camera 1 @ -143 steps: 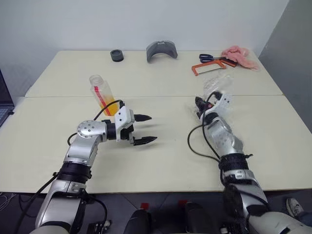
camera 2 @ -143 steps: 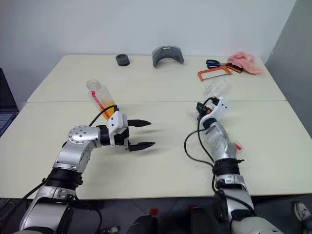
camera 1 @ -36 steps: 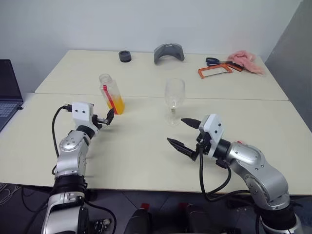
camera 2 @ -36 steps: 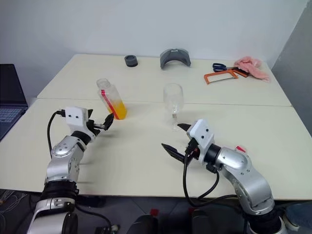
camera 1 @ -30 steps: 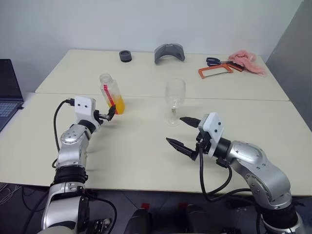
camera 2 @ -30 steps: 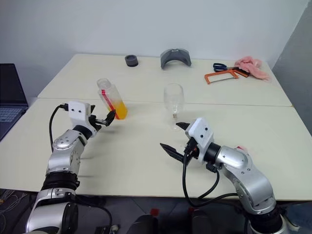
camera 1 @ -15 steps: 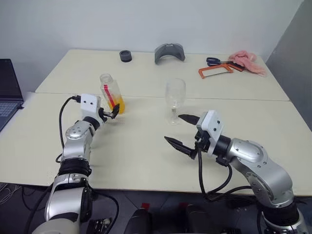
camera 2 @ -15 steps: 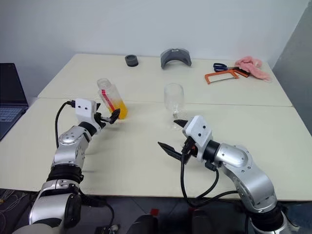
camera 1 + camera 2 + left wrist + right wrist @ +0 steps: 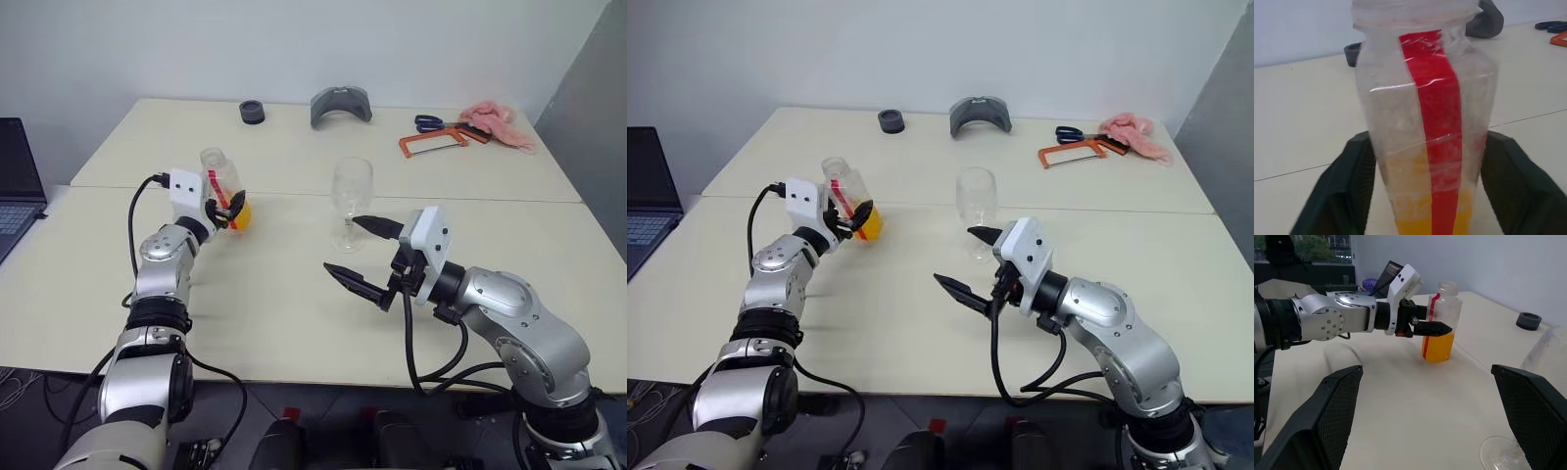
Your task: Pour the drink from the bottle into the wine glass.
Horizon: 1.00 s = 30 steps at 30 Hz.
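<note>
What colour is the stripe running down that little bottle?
Red. The stripe runs down the clear bottle; the left wrist view shows it best.

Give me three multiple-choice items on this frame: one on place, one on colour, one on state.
1. Where is the wine glass?
A. right of the bottle
B. left of the bottle
C. at the table's far edge

2. What colour is the drink?
A. clear
B. orange-yellow
C. green

3. How is the right gripper?
A. shut on the glass
B. shut on nothing
C. open, holding nothing

Key: 1 A, the glass stands nearer the right arm; 2 B, orange-yellow liquid fills the bottle's lower part; 3 C, its fingers are spread apart near the stem, touching nothing.
</note>
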Tool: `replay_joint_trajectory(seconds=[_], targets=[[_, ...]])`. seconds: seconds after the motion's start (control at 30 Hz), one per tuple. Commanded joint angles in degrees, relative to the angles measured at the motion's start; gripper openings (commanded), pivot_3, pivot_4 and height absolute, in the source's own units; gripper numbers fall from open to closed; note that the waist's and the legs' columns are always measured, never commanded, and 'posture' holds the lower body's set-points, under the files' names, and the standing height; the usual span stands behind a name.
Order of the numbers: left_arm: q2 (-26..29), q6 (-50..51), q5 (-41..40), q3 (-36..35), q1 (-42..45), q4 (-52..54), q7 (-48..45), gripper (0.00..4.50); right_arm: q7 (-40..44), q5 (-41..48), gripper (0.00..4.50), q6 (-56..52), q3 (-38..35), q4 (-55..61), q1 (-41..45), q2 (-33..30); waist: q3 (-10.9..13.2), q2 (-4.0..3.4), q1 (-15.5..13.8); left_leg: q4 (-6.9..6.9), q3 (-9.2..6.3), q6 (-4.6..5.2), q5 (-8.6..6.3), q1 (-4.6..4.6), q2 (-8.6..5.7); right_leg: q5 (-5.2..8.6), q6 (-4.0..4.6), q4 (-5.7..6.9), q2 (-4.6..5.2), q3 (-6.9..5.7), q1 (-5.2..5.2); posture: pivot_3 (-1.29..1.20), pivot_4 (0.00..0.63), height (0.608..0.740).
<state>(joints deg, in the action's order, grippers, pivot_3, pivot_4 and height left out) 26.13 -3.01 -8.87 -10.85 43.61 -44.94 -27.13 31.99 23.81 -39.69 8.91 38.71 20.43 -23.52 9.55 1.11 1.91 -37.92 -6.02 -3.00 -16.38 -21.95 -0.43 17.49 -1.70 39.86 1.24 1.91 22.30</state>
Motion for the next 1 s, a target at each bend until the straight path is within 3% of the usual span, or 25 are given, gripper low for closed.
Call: replay_joint_trajectory(seconds=[0.03, 0.13, 0.5, 1.0], targets=[[0.0, -0.8, -0.8, -0.5, 1.7, 0.5, -0.6, 2.09, -0.7, 0.4, 4.50, 1.1, -1.1, 1.7, 0.8, -0.1, 0.0, 0.00, 0.0, 0.00, -0.01, 0.00, 0.00, 0.00, 0.00, 0.00, 0.00, 0.00, 0.00, -0.01, 0.00, 0.00, 0.150, 0.740], [-0.5, -0.4, -0.8, -0.2, 1.6, 1.6, -0.9, 1.68, -1.0, 0.3, 4.50, 1.3, -1.2, 1.7, 0.7, -0.2, 0.0, 0.00, 0.0, 0.00, 0.00, 0.00, 0.00, 0.00, 0.00, 0.00, 0.00, 0.00, 0.00, 0.00, 0.00, 0.00, 0.150, 0.740], [-1.9, -7.2, 9.2, 11.8, 6.7, 12.3, -3.3, 1.68, -4.6, -3.5, 4.50, 7.2, -6.3, -0.8, -1.9, -0.7, 0.1, 0.21, -0.3, -0.01, -0.02, -0.03, 0.01, -0.15, -0.05, 0.00, -0.01, -0.10, 0.03, 0.00, 0.03, 0.00, 0.150, 0.740], [-0.4, -33.0, 21.2, 19.6, 19.2, -4.1, -0.5, 1.67, -4.8, -1.6, 4.50, 8.7, -11.3, -2.4, -4.5, -1.5, 0.2, 0.25, -0.1, 0.02, 0.10, 0.00, 0.00, -0.14, -0.08, 0.00, -0.01, -0.10, -0.04, 0.05, 0.05, 0.00, 0.150, 0.740]])
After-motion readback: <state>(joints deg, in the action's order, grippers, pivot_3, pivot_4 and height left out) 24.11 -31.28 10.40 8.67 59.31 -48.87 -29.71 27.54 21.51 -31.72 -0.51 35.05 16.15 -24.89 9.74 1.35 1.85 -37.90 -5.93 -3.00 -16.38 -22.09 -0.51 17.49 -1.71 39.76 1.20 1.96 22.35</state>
